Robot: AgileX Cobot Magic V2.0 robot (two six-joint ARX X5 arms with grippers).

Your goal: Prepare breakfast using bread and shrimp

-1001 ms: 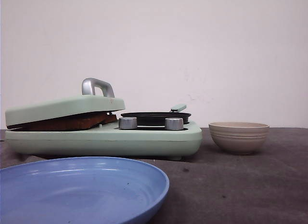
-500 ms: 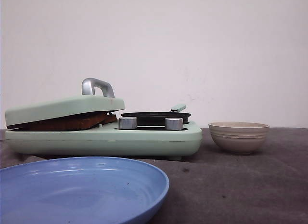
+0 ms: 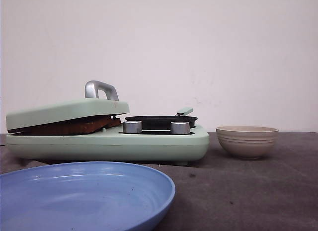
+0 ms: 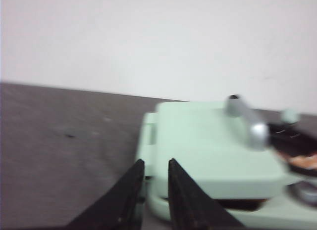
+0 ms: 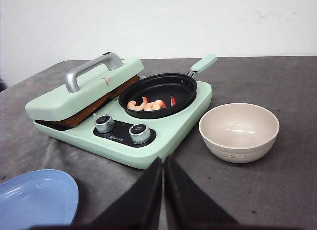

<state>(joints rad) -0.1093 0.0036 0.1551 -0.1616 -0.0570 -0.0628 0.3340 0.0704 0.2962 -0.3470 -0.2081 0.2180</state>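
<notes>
Sitting on the table are one green cooker, one pan holding roughly three shrimp, one bowl and one blue plate. Toasted bread lies under the cooker's lid. Left gripper is slightly parted, blurred, near the lid, holding nothing; right gripper is closed, empty.

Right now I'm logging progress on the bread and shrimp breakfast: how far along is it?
Done, it seems: the bread sits browned under the sandwich press lid, and shrimp lie in the black pan. In hand: nothing; the left pincer is slightly parted and empty near the lid, and the right pincer is shut and empty. Left: the blue plate and beige bowl hold no food yet.
</notes>
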